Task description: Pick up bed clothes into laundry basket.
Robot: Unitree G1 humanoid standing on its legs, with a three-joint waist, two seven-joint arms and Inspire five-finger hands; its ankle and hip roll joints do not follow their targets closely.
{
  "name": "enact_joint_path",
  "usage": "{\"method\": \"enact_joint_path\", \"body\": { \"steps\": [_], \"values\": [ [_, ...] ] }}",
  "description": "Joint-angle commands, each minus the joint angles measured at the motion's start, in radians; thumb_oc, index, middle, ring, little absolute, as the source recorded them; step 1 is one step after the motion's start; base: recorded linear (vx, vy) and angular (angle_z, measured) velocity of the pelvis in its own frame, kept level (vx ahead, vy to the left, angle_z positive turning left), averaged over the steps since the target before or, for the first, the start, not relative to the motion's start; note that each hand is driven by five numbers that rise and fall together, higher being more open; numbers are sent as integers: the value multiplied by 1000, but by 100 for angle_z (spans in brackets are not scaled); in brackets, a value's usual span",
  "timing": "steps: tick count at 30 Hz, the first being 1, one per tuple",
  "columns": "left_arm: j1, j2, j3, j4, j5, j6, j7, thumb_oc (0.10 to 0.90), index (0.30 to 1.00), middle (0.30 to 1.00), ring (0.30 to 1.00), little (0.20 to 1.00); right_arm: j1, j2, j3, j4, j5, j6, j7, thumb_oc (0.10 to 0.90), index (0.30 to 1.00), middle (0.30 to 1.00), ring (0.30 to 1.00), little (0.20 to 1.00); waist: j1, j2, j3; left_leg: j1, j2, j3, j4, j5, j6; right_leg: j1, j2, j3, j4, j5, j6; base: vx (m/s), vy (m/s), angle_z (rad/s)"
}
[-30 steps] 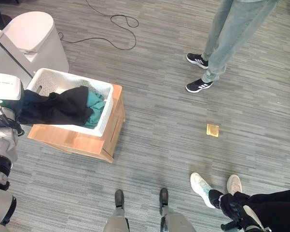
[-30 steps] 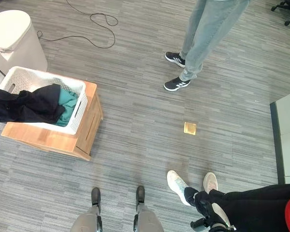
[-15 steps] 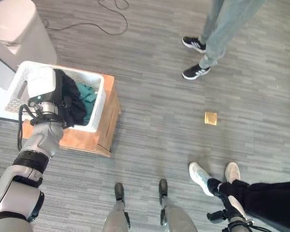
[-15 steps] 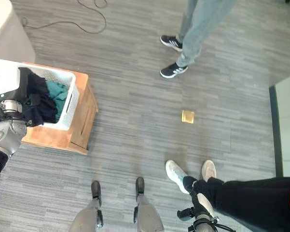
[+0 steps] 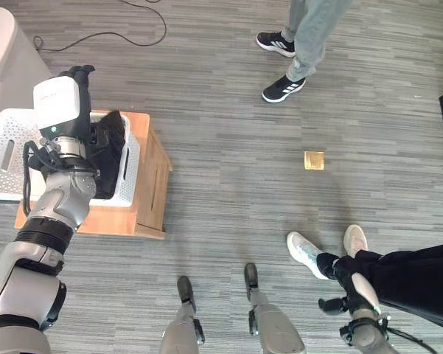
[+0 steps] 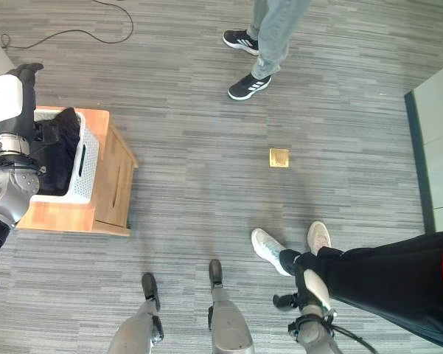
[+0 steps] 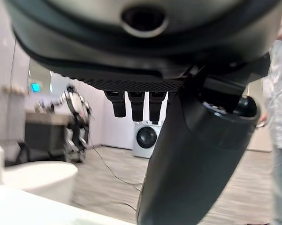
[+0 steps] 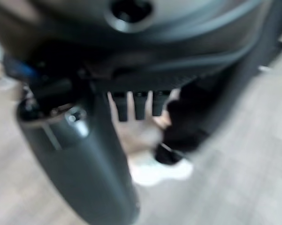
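A white laundry basket (image 5: 7,140) stands on a low wooden stand (image 5: 151,177) at my left. Black clothes (image 5: 110,151) lie heaped inside it against the near wall, also seen in the right eye view (image 6: 55,147). My left hand (image 5: 77,74) is raised above the basket's far side, apart from the clothes; in the left wrist view its thumb (image 7: 197,154) and fingers are straight and hold nothing. My right hand (image 5: 351,295) hangs low at the lower right, and its thumb (image 8: 80,154) and straight fingers are empty.
A person in grey trousers and black shoes (image 5: 280,88) stands ahead. Another person's white sneakers (image 5: 304,252) and black trousers (image 5: 420,284) sit right beside my right hand. A small gold plate (image 5: 314,159) is set in the floor. A white rounded bin (image 5: 0,44) stands behind the basket.
The black garment that hung from my left hand over the basket's rim now lies in the basket. The left hand has let go and moved away. The camera has shifted rightward.
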Motion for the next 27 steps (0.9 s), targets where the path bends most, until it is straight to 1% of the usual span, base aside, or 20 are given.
{"method": "enact_joint_path", "body": {
  "steps": [1, 7, 8, 9, 13, 14, 16, 17, 18, 19, 20, 21, 22, 23, 24, 25, 26, 27],
  "values": [
    [-165, 95, 35, 70, 62, 15, 56, 800, 900, 900, 900, 900, 54, -86, -58, -24, -25, -25, -67, 800, 900, 900, 900, 900, 4, -17, -103, -28, -19, -11, 2, -62, -1, 88, -16, -5, 11, -163, 59, 0, 0, 7],
    [-165, 95, 35, 70, 62, 15, 56, 800, 900, 900, 900, 900, 54, -86, -58, -24, -25, -25, -67, 800, 900, 900, 900, 900, 4, -17, -103, -28, -19, -11, 2, -62, -1, 88, -16, -5, 11, -163, 59, 17, -3, 2],
    [-177, 107, 18, 87, 93, 12, 17, 800, 900, 900, 900, 900, -10, -149, -72, -139, -67, -31, -79, 800, 900, 900, 900, 900, 18, -8, -129, -6, -23, -22, 2, -75, -3, 114, -18, -11, 12, -179, 57, 116, -33, 0],
    [-188, 108, -10, 105, 140, 22, 29, 800, 900, 900, 900, 900, -50, -170, -46, -173, -92, -31, -74, 800, 900, 900, 900, 900, 23, -2, -135, -1, -22, -28, 2, -72, -5, 122, -16, -19, 12, -178, 55, 116, -33, 7],
    [-189, 109, -10, 106, 140, 21, 29, 800, 900, 900, 900, 900, -50, -169, -46, -173, -92, -31, -74, 800, 900, 900, 900, 900, 23, -2, -135, -1, -22, -29, 2, -72, -5, 123, -17, -19, 11, -178, 55, 9, -7, 10],
    [-154, 153, 76, 12, 149, 43, 81, 800, 900, 900, 900, 900, 12, -139, -59, -257, -139, -32, -73, 800, 900, 900, 900, 900, 36, 0, -140, 12, -26, -35, 2, -82, -2, 138, -21, -28, 12, -182, 59, 31, -13, 6],
    [-80, 165, 154, -66, 118, 22, 102, 800, 900, 900, 900, 900, 16, -155, -84, -298, -167, -29, -85, 800, 900, 900, 900, 900, 45, 0, -150, 17, -23, -36, 2, -82, -3, 144, -22, -28, 12, -184, 57, 41, -6, 5],
    [6, 168, 228, -156, 86, -6, 121, 800, 900, 900, 900, 900, -16, -179, -110, -329, -181, -24, -96, 800, 900, 900, 900, 900, 58, 5, -164, 25, -23, -39, 2, -83, -5, 156, -23, -31, 12, -188, 54, 34, 0, 7],
    [35, 167, 256, -171, 88, -4, 118, 800, 900, 900, 900, 900, -18, -187, -105, -332, -181, -22, -95, 800, 900, 900, 900, 900, 51, 10, -164, 27, -23, -39, 2, -84, -5, 157, -23, -30, 12, -189, 54, 26, -2, 6],
    [40, 167, 261, -174, 89, -4, 118, 800, 900, 900, 900, 900, -18, -189, -103, -332, -181, -22, -95, 800, 900, 900, 900, 900, 49, 12, -165, 27, -23, -39, 2, -84, -5, 157, -23, -31, 12, -189, 54, 1, -4, 9],
    [116, 160, 308, -240, 53, -42, 125, 800, 900, 900, 900, 900, -105, -235, -129, -356, -169, -19, -105, 800, 900, 900, 900, 900, 76, 13, -180, 35, -23, -46, 2, -73, -6, 170, -23, -35, 14, -189, 49, 48, -9, 12],
    [168, 153, 344, -286, 38, -59, 123, 800, 900, 900, 900, 900, -157, -259, -122, -362, -159, -16, -104, 800, 900, 900, 900, 900, 82, 18, -192, 41, -24, -51, 2, -83, -8, 180, -23, -37, 11, -197, 48, 83, -32, 9],
    [225, 106, 383, -346, -46, -106, 124, 800, 900, 900, 900, 900, -299, -305, -99, -374, -126, -6, -100, 800, 900, 900, 900, 900, 115, 18, -215, 48, -24, -64, 2, -79, -11, 197, -25, -46, 10, -202, 43, 96, -43, 8],
    [245, 81, 398, -368, -94, -130, 126, 800, 900, 900, 900, 900, -366, -322, -74, -375, -113, -1, -95, 800, 900, 900, 900, 900, 129, 19, -224, 52, -26, -69, 2, -79, -12, 203, -25, -50, 10, -205, 41, 50, -38, 5],
    [263, 81, 420, -374, -96, -131, 124, 800, 900, 900, 900, 900, -388, -327, -54, -366, -109, -1, -97, 800, 900, 900, 900, 900, 118, 24, -221, 53, -26, -69, 2, -80, -12, 205, -25, -49, 11, -206, 40, 23, -30, 15],
    [277, 59, 427, -402, -150, -163, 123, 800, 900, 900, 900, 900, -451, -346, -34, -374, -97, 2, -86, 800, 900, 900, 900, 900, 140, 21, -233, 56, -27, -76, 2, -77, -14, 212, -25, -57, 10, -207, 38, -35, -46, 15],
    [455, 54, 588, -511, -253, -235, 131, 800, 900, 900, 900, 900, -428, -481, -192, -626, 69, -83, -44, 800, 900, 900, 900, 900, 129, 26, -244, 49, -21, -78, 2, -48, -18, 205, -18, -59, 15, -189, 35, -14, -48, 26],
    [545, 16, 640, -548, -267, -231, 141, 800, 900, 900, 900, 900, -305, -442, -243, -702, 65, -113, -31, 800, 900, 900, 900, 900, 127, 28, -252, 54, -20, -79, 2, -51, -18, 212, -20, -58, 14, -193, 36, 47, -34, 31]
  ]
}}
